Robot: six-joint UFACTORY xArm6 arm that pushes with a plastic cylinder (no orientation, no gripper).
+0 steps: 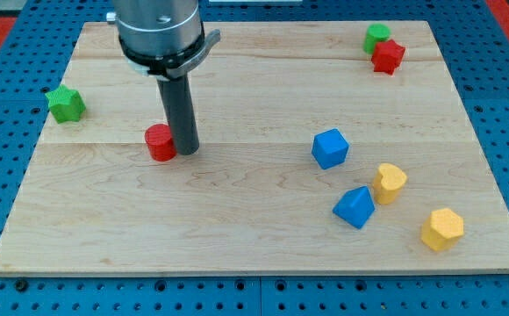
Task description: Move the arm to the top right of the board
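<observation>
My tip (187, 150) rests on the wooden board (254, 237) in its left half, touching or right beside a red cylinder (159, 142) on the cylinder's right. The dark rod rises from there to the arm's grey housing at the view's top. At the board's top right a green cylinder (376, 36) and a red star block (388, 56) sit close together, far from my tip.
A green star block (65, 104) lies at the left edge. A blue cube (330, 147), a blue triangular block (354, 207), a yellow heart-like block (390, 183) and a yellow hexagonal block (442, 229) lie at the lower right.
</observation>
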